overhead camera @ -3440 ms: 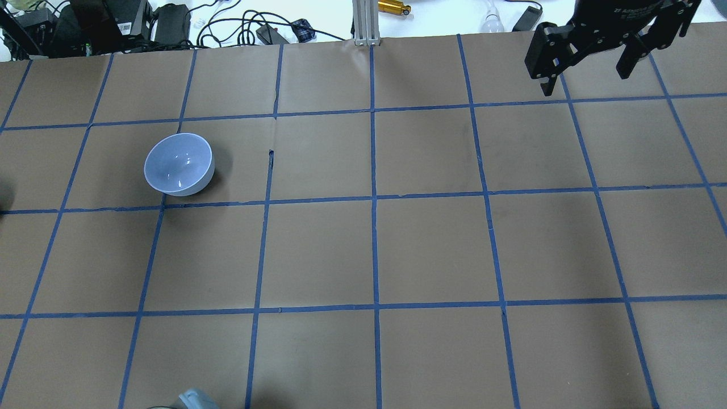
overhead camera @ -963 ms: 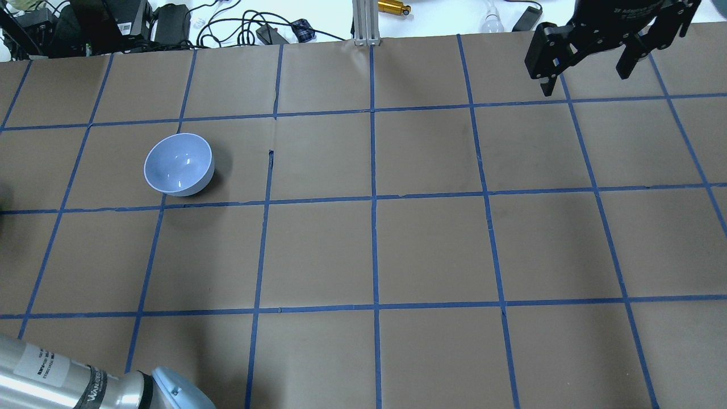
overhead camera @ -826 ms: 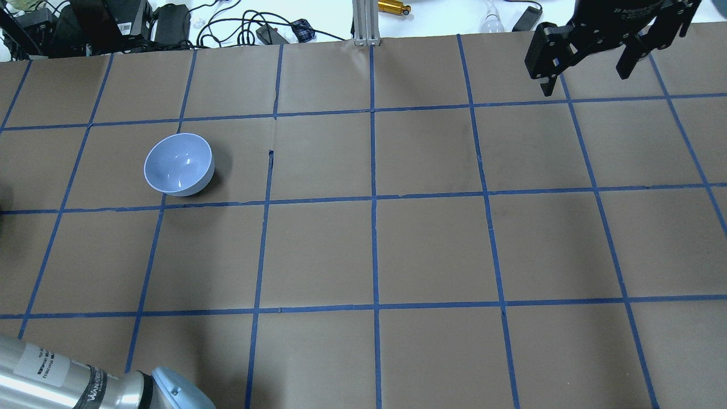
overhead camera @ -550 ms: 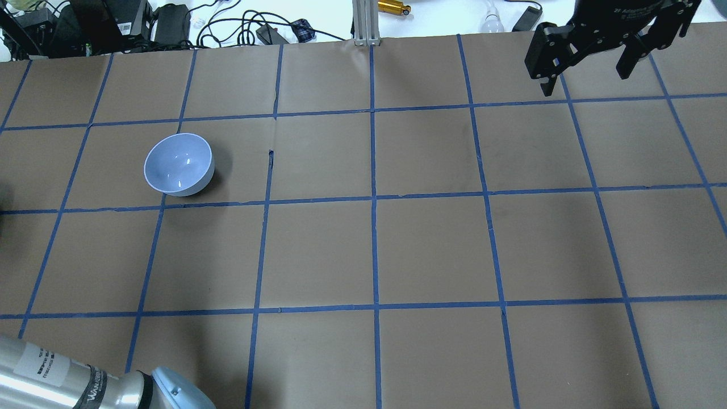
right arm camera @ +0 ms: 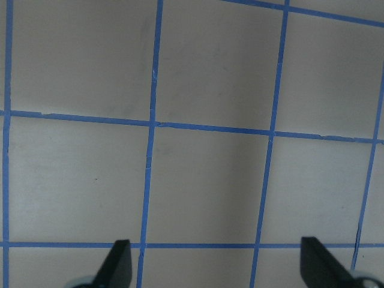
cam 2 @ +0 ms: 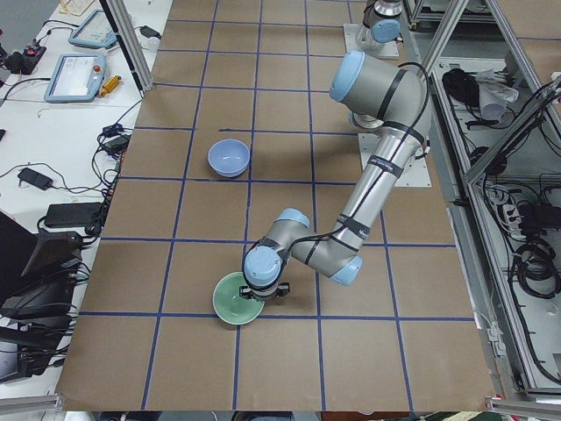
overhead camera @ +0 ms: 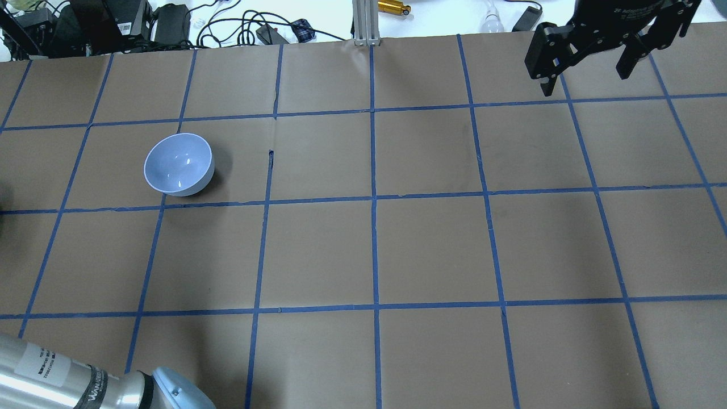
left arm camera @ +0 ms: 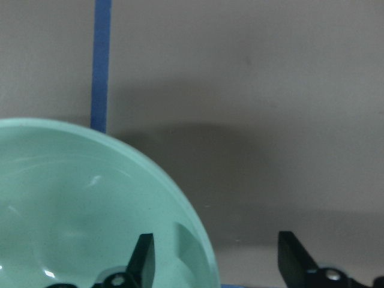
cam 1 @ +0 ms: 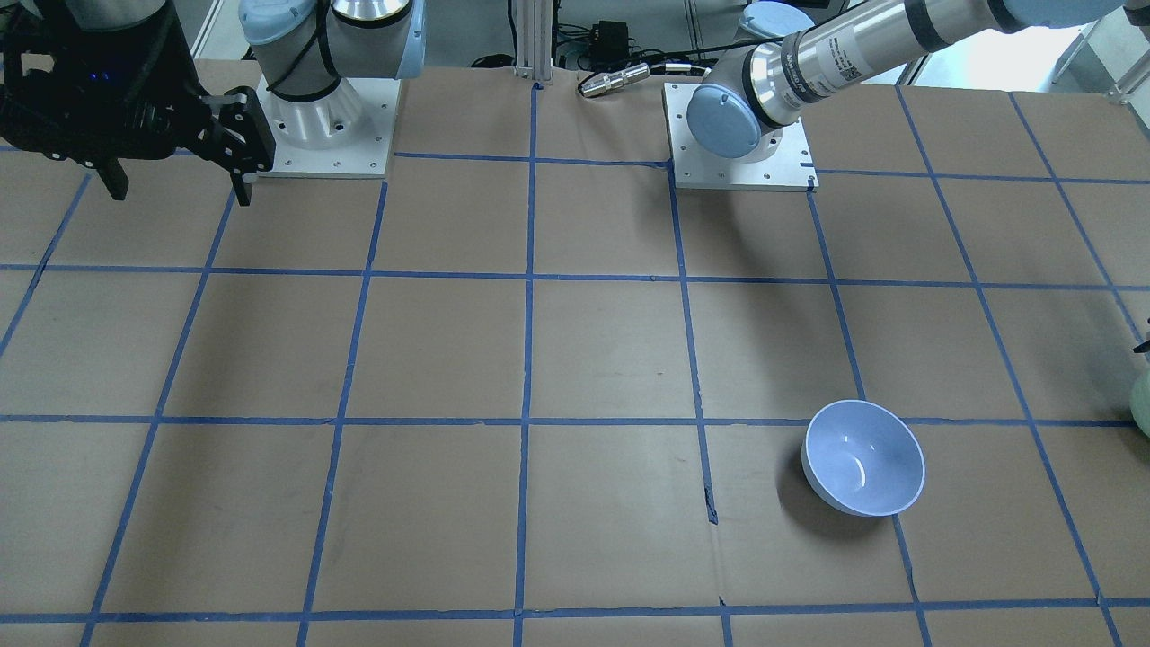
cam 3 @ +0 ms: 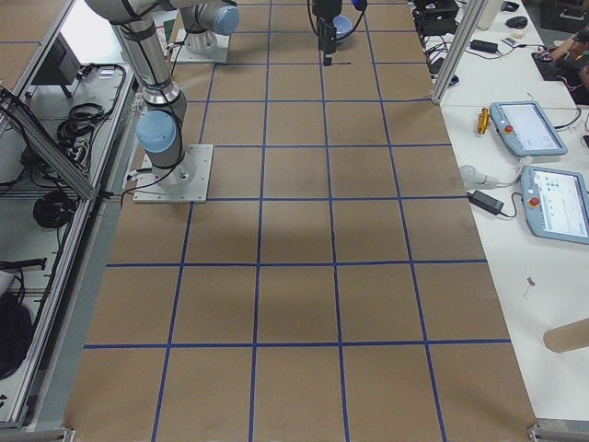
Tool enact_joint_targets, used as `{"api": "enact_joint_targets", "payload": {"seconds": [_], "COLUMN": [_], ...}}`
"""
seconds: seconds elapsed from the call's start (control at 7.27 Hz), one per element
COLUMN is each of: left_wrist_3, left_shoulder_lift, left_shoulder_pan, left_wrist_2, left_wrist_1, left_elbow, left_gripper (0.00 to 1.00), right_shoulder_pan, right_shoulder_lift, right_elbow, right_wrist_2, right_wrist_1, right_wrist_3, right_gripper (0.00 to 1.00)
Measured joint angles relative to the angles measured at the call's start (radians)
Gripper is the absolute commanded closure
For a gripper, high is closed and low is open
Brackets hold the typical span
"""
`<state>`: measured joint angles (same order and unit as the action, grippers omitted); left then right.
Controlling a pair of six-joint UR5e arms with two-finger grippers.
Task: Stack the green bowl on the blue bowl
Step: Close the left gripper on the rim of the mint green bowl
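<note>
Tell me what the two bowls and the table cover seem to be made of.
Green bowl: glossy, probably melamine or glazed ceramic; small glints. Blue bowl: same gloss, bright highlights inside. Table cover: matte brown paper, gridded with blue tape.

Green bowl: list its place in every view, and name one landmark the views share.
Front-facing: green bowl, only a sliver at the right edge.
Overhead: not in it.
Exterior left: green bowl below centre, left of the middle.
Exterior right: not visible.
Left wrist: green bowl fills the lower left.
Right wrist: not in it.
Landmark: the blue bowl, seen in the front-facing, overhead and exterior left views.
</note>
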<state>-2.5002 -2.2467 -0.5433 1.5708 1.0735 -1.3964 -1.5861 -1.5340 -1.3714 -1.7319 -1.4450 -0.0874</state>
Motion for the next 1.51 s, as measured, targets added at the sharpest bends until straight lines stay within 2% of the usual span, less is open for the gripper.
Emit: {"api": "enact_joint_targets", "payload": {"seconds": [0.14, 1.51], "left_wrist_3": [0.001, -0.002], "left_shoulder_lift": [0.003, 0.011], "left_shoulder_pan": [-0.001, -0.003], "left_wrist_2": [0.000, -0.008], "left_wrist_1": [-0.001, -0.001], "left_elbow": [0.000, 0.002], "left_gripper": [1.00, 1.00], "right_shoulder_pan": [0.000, 0.000], "right_shoulder_lift": [0.000, 0.000], "right_elbow": [0.000, 0.000], "right_wrist_2": [0.000, 0.000], "right_wrist_1": [0.000, 0.000], "right_wrist_3": [0.000, 0.000], "right_gripper": [0.00, 0.00]}}
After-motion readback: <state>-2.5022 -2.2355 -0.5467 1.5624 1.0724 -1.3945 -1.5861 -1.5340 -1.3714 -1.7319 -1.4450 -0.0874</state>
